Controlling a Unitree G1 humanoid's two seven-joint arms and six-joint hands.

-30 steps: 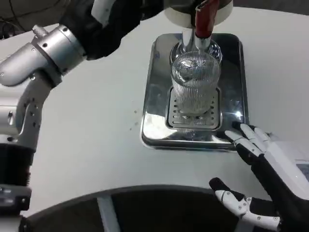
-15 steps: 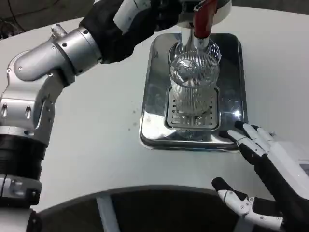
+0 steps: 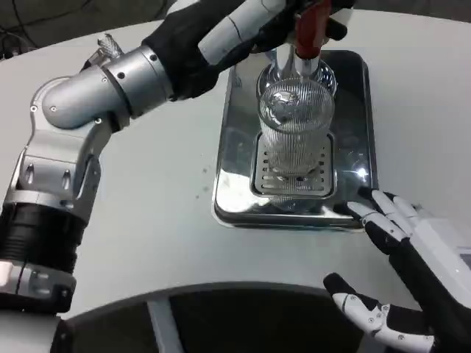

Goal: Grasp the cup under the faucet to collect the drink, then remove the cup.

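A ribbed clear glass cup stands upright on the slotted drip grate of a steel tray, directly under the faucet spout. My left hand reaches in from the upper left at the picture's top edge. Its dark fingers lie on both sides of the red faucet lever. My right hand is held open above the table by the tray's front right corner, its fingers spread and apart from the cup.
My silver left forearm crosses the table left of the tray. The table's dark curved front edge runs along the bottom. Bare white tabletop lies left of the tray.
My left arm has swung right and forward, bringing the hand from beside the faucet onto the red lever. The cup and my right hand have stayed in place.
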